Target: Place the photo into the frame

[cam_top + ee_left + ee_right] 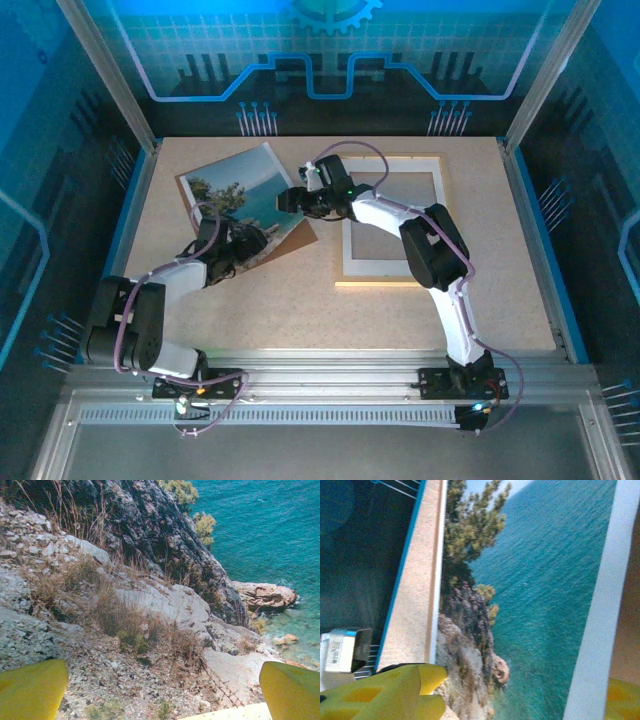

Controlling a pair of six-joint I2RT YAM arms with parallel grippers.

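Tilted coast photo [240,195] left of flat wooden frame [375,284]

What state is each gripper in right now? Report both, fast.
Left gripper: open, jaws wide apart above the photo, holding nothing.
Right gripper: open over the photo, no grip visible.

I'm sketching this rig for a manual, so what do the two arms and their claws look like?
The left arm and right arm are built of white links joined by black motor housings. A greyish-purple cable loops loosely along each. The left claw and right claw have blunt yellow fingers; the right one's show square recesses.
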